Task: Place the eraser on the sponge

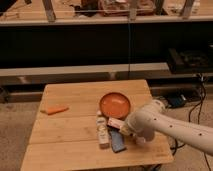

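Note:
The eraser [115,123], a small whitish-pink block, lies on the wooden table [65,147] just below the orange plate. Directly in front of it lies the sponge [118,141], a dark blue-grey pad. Their near edges meet or nearly meet. My white arm reaches in from the right, and my gripper [125,129] sits low at the eraser's right end, above the sponge's top right corner. The jaws stand open. I cannot tell whether they touch the eraser. The arm hides the table surface to the right of both things.
A cream bottle-shaped item [102,133] lies just left of the eraser and sponge. A round orange plate [115,105] sits behind them. A carrot [55,110] lies at the table's left side. Dark shelving runs behind the table, and cables hang at the right.

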Available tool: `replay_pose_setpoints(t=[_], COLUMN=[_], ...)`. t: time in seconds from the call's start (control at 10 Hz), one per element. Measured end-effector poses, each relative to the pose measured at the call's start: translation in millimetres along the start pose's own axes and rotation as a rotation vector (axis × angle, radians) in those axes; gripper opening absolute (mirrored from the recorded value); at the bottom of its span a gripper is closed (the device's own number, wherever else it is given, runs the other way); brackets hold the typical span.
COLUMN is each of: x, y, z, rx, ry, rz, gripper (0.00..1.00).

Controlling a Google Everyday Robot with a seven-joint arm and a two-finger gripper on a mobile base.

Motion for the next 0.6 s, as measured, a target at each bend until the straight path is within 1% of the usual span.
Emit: replay_pose_setpoints(t=[0.6], x=[-0.1], y=[1.2], z=[1.5], rx=[0.009], ry=[-0.013], rz=[-0.025], gripper=[0.24])
